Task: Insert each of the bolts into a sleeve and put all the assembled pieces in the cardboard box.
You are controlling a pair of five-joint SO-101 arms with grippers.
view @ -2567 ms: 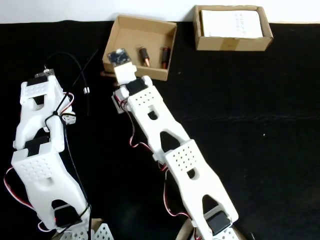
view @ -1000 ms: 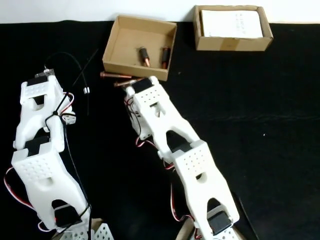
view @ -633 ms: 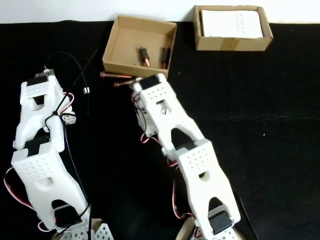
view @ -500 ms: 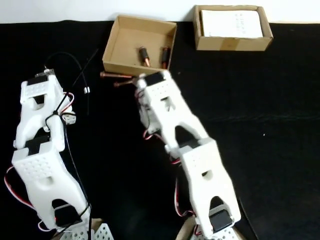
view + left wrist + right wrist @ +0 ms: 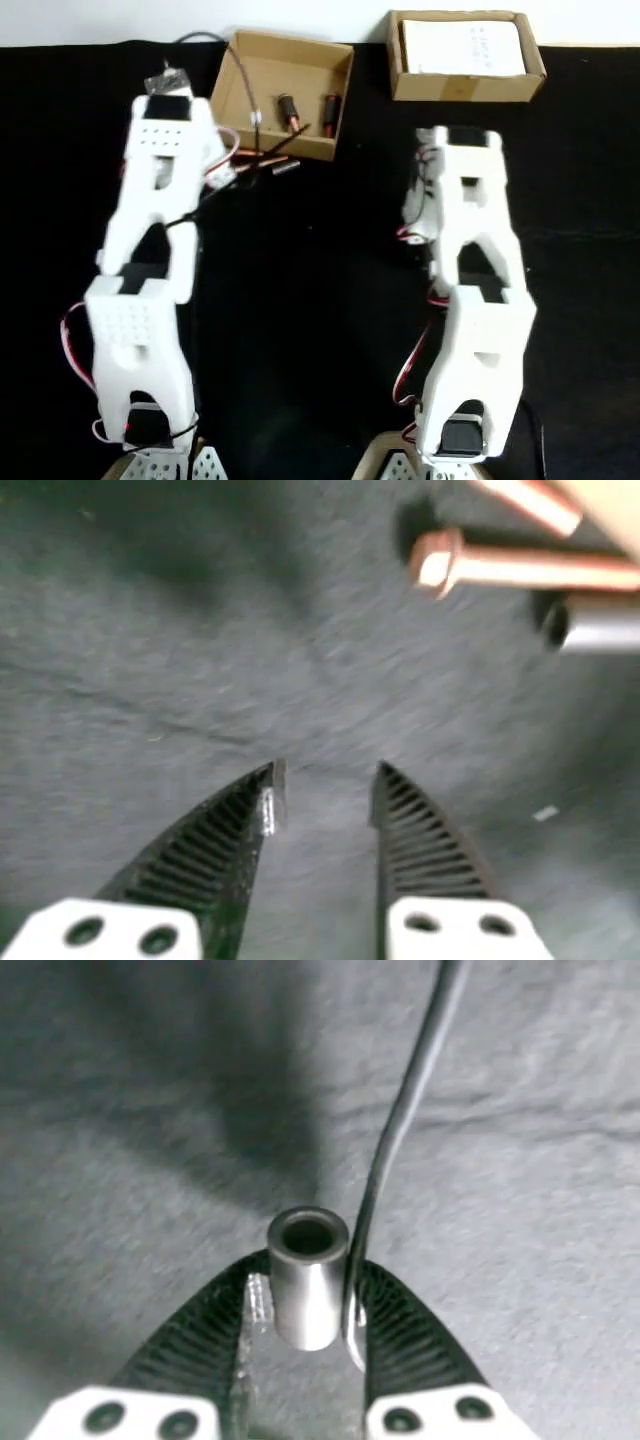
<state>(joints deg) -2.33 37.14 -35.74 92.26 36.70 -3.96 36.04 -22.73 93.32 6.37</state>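
Our right end effector [image 5: 308,1268] is clamped on a sleeve [image 5: 306,1305] above the surface [image 5: 330,280] near its middle. The sleeve's long axis lies in line with the jaws, bore facing away from the wrist. Our left end effector [image 5: 328,775], jaws apart and empty, hovers near a bolt [image 5: 520,568] lying flat before the cardboard box [image 5: 310,148]. We judge bolt pickup is in hand. The next move calls for closing on the shank, then aligning it with the bore.

High view: bright, even light from overhead. The black cloth [image 5: 330,300] reflects almost nothing. The white arm shells [image 5: 478,330] read very bright, and the paper [image 5: 462,47] in the far right box [image 5: 460,88] is washed to plain white.

Left wrist view: a broad soft shadow lies on the cloth beyond the left gripper [image 5: 328,775]. The bolt [image 5: 520,568] shows a pale sheen.

Right wrist view: the sleeve [image 5: 308,1280] carries a bright streak down its side. A dark shadow spreads on the cloth beyond it.
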